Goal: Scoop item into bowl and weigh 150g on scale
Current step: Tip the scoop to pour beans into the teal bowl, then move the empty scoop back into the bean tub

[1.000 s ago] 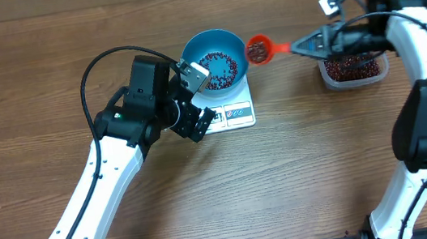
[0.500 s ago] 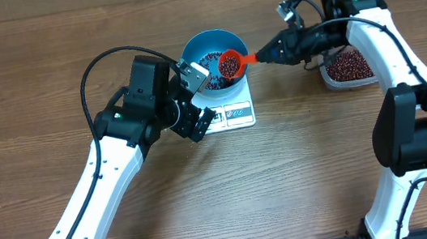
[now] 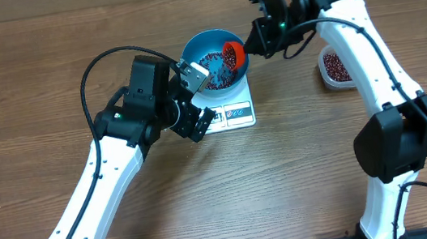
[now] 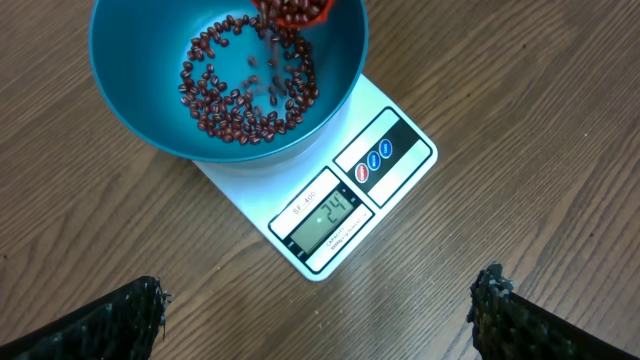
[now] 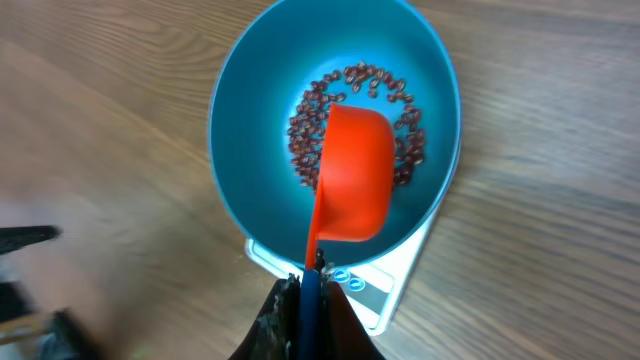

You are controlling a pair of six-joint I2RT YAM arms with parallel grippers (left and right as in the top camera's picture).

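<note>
The blue bowl stands on the white scale, with a patch of red-brown beans on its bottom. My right gripper is shut on the handle of an orange-red scoop. The scoop is tipped over the bowl and beans fall from it. My left gripper hangs open just in front of the scale's display edge, holding nothing. The display reads 24.
A clear plastic tub with more beans sits on the wooden table to the right of the scale, partly hidden behind my right arm. A black cable loops over my left arm.
My right arm has swung left from the tub, carried the filled scoop over the bowl and tipped it. The left arm has not moved.
</note>
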